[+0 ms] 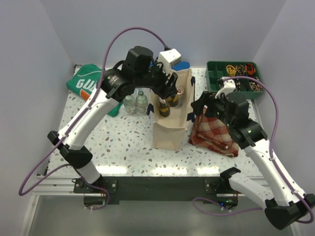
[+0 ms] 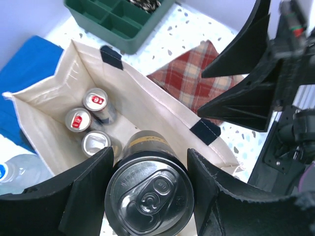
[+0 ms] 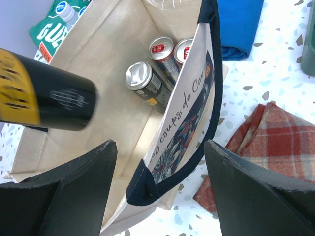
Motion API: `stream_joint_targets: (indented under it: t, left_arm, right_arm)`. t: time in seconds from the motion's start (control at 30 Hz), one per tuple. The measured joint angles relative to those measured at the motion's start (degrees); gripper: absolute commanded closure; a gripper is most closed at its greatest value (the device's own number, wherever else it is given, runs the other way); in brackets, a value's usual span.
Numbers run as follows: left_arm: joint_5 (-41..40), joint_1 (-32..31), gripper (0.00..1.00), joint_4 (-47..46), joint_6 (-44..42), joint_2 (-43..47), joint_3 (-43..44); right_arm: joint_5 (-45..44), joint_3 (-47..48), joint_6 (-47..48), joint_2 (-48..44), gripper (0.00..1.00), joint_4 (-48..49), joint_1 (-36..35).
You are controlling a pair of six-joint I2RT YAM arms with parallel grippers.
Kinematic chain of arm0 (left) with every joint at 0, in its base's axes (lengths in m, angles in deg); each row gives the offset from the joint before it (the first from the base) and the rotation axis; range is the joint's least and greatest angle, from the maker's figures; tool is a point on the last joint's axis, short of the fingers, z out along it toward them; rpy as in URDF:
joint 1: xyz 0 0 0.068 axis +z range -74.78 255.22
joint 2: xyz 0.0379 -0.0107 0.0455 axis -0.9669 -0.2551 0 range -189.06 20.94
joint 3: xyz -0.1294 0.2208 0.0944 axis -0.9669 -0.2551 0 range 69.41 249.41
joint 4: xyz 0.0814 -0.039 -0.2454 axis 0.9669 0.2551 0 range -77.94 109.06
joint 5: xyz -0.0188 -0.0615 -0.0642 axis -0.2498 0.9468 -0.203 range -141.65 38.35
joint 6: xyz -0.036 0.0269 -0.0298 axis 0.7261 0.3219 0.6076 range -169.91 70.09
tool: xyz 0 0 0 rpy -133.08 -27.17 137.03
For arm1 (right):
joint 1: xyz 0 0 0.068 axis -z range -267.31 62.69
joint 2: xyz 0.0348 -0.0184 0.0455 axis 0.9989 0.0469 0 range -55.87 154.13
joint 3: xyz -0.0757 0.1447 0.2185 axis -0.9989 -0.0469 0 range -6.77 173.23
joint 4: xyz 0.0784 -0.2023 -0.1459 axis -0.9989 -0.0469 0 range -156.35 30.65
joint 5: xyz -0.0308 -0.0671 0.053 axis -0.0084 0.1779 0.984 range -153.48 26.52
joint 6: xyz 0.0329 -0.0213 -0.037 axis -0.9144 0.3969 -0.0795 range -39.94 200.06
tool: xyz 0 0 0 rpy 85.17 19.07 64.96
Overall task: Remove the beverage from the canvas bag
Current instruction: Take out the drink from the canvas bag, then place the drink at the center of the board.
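Black can (image 2: 150, 196) is clamped in the left end effector (image 2: 150, 162) above the bag (image 2: 147, 98); the right end effector (image 3: 160, 147) gapes astride its handle (image 3: 211, 88), gripping nothing, likely there to steady it.

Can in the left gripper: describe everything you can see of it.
The can is black with a yellow-gold band and a silver lid, tab unopened; it looks like metal. The left gripper is shut on its sides near the top. It hangs over the open mouth of the bag, clear of the three cans standing on the bag's floor.
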Motion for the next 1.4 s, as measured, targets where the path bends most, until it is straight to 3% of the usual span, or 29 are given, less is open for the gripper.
stream_joint_targets:
  t: [0.27, 0.57, 0.9, 1.1, 1.4]
  left_arm:
    - [-6.2, 0.0, 1.0, -5.2, 2.0, 9.4, -6.3]
    - [-20.2, -0.1, 1.0, -8.9, 3.3, 16.9, -11.5]
    - [-32.4, 0.0, 1.0, -9.9, 3.6, 19.4, -20.5]
    - [-36.4, 0.2, 1.0, -11.1, 4.5, 19.7, -26.8]
    - [-33.7, 5.8, 1.0, -16.4, 6.9, 20.8, -38.2]
  right_arm:
    - [0.0, -0.4, -0.1, 0.0, 0.24, 0.0, 0.0]
    - [0.0, -0.5, -0.4, -0.1, 0.25, 0.1, 0.0]
    - [0.0, -0.9, -1.0, -1.7, 0.25, 0.6, 0.0]
    - [0.0, -0.9, -1.8, -1.2, 0.25, 0.7, 0.0]
    - [0.0, -0.9, -2.0, -1.2, 0.24, 0.8, 0.0]
